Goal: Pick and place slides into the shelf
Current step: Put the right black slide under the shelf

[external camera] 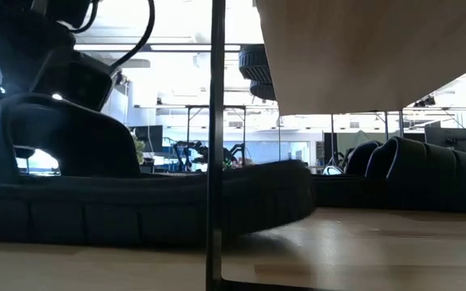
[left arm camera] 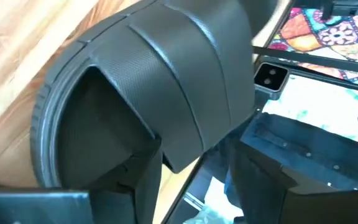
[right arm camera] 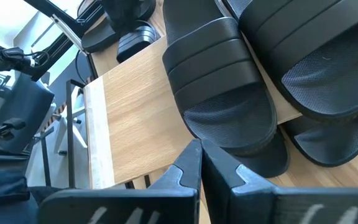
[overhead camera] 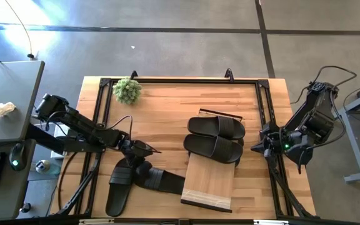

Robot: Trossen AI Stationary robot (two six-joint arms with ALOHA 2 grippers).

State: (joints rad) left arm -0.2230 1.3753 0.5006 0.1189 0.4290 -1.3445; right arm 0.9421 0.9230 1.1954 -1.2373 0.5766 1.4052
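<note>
On the tabletop [overhead camera: 167,119], edges: a thin dark frame [overhead camera: 180,81] runs round the wooden top just inside its rim; a small green plant [overhead camera: 127,90] sits at the far left corner.
Open room: bare wood lies between the plant and the shelf, across the far middle of the table; the near left part is taken up by 2 slides and the left arm.
Shelf: the shelf [overhead camera: 210,181] is a light-wood plank at the near right of centre, long axis running near to far; its near half is bare.
Slides on shelf: 2 slides [overhead camera: 216,137] lie side by side across the shelf's far end, touching each other, their ends overhanging the plank edges; the right wrist view shows more black slides under the plank.
Slides off shelf: 1 slide [overhead camera: 119,187] lies at the near left edge, another [overhead camera: 158,178] beside it toward the shelf, the 2 overlapping.
Left arm pose: reaches in low from the left edge, wrist tipped down.
Left gripper: left gripper [overhead camera: 141,164] sits at the strap of the slide [left arm camera: 160,106] beside the shelf, fingers parted, 1 finger [left arm camera: 135,186] at the strap's opening; no clamp on it shows.
Right arm pose: folded at the right table edge, apart from the shelf.
Right gripper: right gripper [right arm camera: 201,162] has fingers pressed together, empty, pointing toward the shelf's slides.
</note>
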